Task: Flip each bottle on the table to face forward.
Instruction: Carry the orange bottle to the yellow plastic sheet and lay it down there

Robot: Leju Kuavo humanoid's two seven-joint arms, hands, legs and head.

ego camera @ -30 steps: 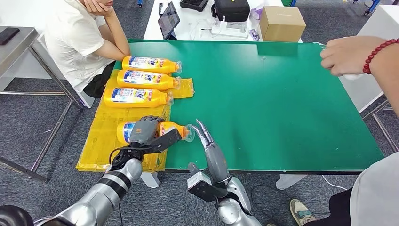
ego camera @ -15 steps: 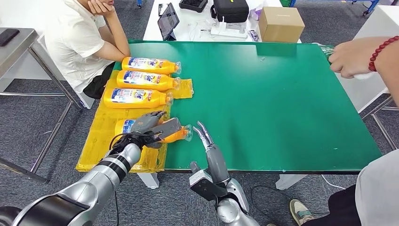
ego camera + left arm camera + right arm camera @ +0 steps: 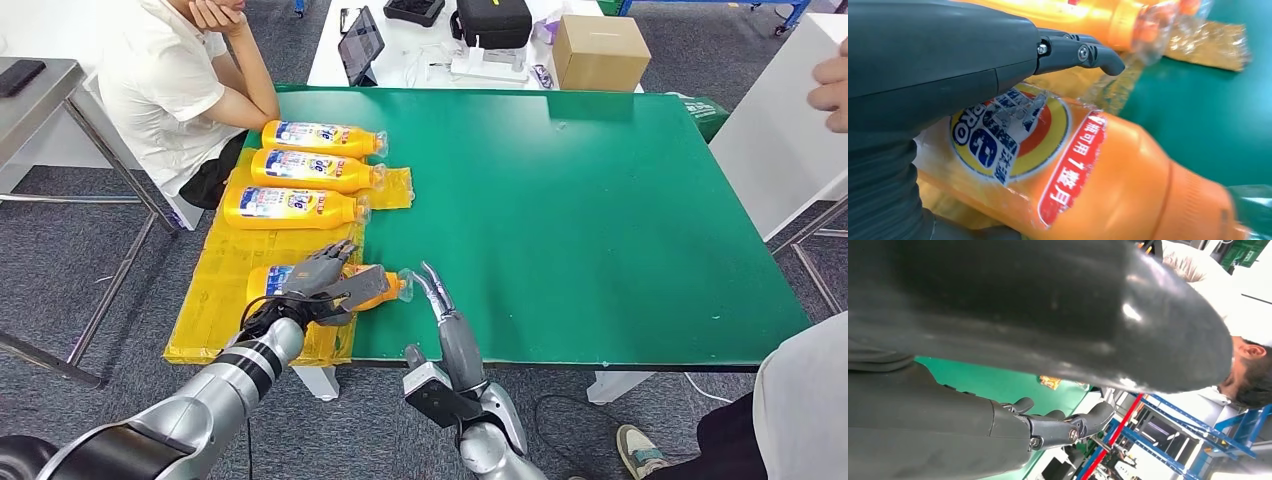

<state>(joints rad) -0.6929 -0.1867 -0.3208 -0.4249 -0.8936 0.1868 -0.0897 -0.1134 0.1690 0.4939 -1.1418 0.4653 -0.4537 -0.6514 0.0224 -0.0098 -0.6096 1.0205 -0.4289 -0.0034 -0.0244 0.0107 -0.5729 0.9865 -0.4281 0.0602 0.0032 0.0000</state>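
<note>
Four orange bottles lie on their sides on a yellow sheet (image 3: 215, 290) at the left of the green table (image 3: 580, 200). The three far ones (image 3: 320, 137), (image 3: 312, 169), (image 3: 292, 206) show their labels upward. My left hand (image 3: 325, 280) rests on the nearest bottle (image 3: 385, 286), its fingers stretched out over it rather than wrapped around. Up close, that nearest bottle (image 3: 1088, 170) shows its round front label under my left hand (image 3: 948, 55). My right hand (image 3: 440, 300) is at the table's front edge beside the bottle's cap, fingers straight, holding nothing.
A person in a white shirt (image 3: 170, 80) sits at the table's far left corner. Another person's hand (image 3: 830, 85) is at the far right. A cardboard box (image 3: 598, 48), a tablet and a black bag stand on the white table behind.
My left hand has rolled the nearest bottle and straightened its fingers from a grip. The person's hand at the far right has drawn back off the table.
</note>
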